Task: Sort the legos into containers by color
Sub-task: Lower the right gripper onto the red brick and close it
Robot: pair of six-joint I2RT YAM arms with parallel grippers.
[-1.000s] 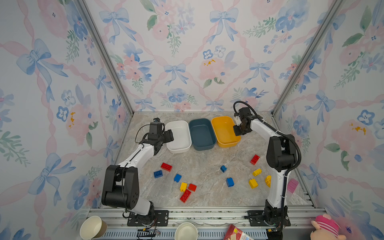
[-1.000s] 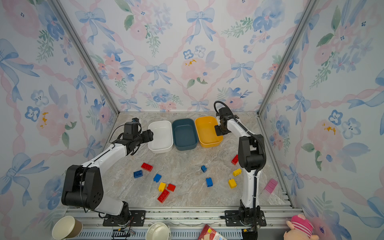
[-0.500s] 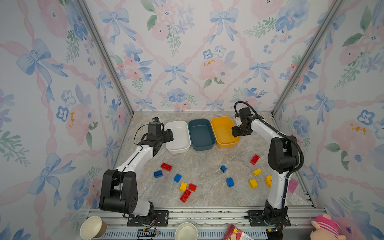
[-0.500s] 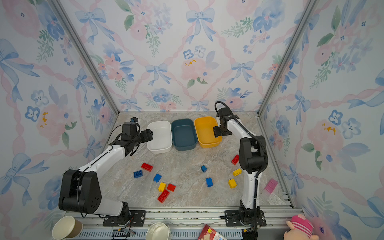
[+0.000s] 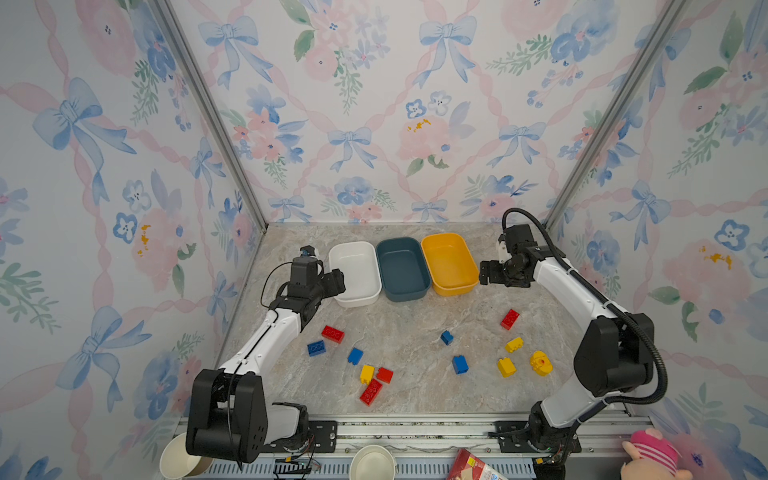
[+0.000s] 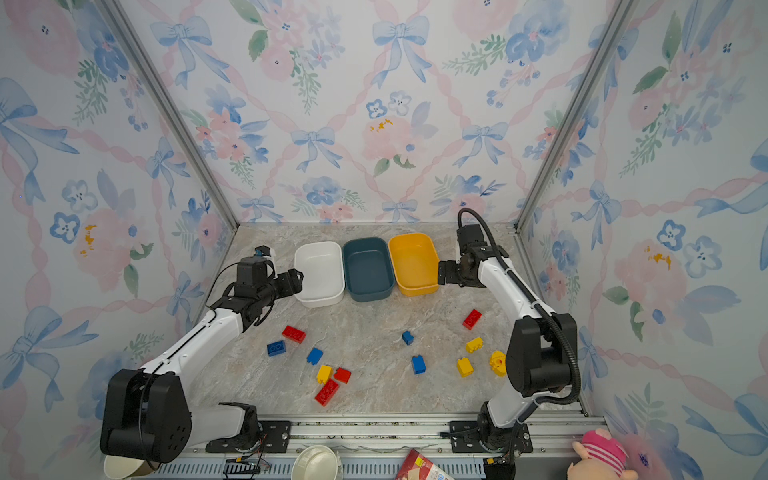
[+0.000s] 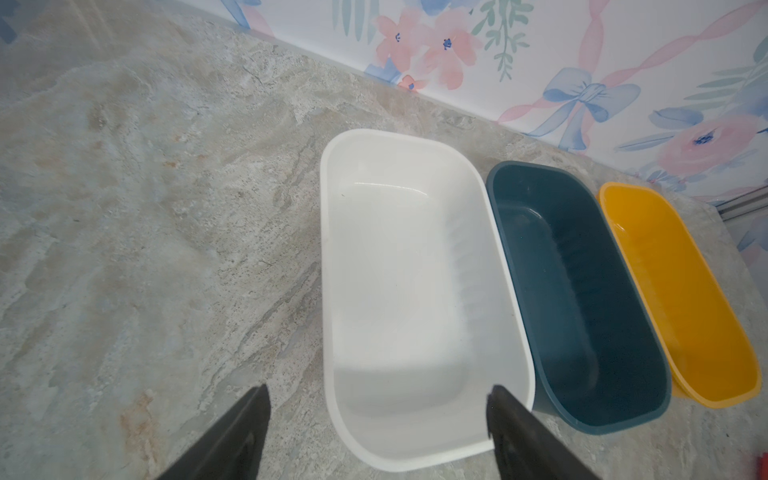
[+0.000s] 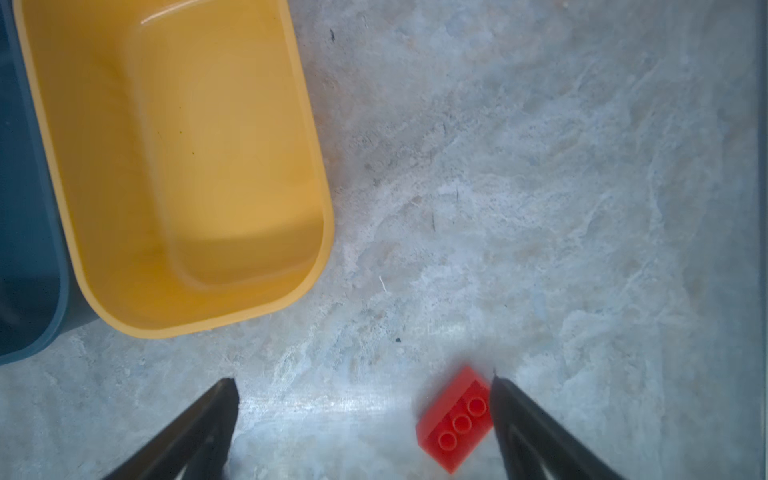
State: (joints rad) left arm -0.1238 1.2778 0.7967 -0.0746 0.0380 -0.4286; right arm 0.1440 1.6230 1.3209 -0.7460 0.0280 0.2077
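Note:
Three empty containers stand side by side at the back: white [image 5: 355, 274] [image 7: 415, 291], dark teal [image 5: 402, 268] [image 7: 582, 299] and yellow [image 5: 449, 262] [image 8: 178, 166]. The legos lie loose on the marble in front of them. On the left are red [image 5: 332, 333], blue [image 5: 316, 348] and yellow [image 5: 367, 373] ones. A blue one [image 5: 460, 365] lies in the middle. To the right are a red one [image 5: 510, 319] [image 8: 455, 419] and a rounded yellow one [image 5: 540, 363]. My left gripper [image 5: 338, 280] [image 7: 378, 399] hangs open at the white tub's near left corner. My right gripper [image 5: 484, 272] [image 8: 365, 384] is open and empty beside the yellow tub's near right corner.
Floral walls close in the back and both sides. Paper cups [image 5: 372, 463] and a snack packet [image 5: 473, 467] sit below the front rail, with a pink plush toy [image 5: 652, 455] at the right. Bare marble lies between the tubs and the bricks.
My right gripper has gone from shut to wide open and has drawn back a little from the yellow tub's side toward its near corner. The left gripper has barely shifted.

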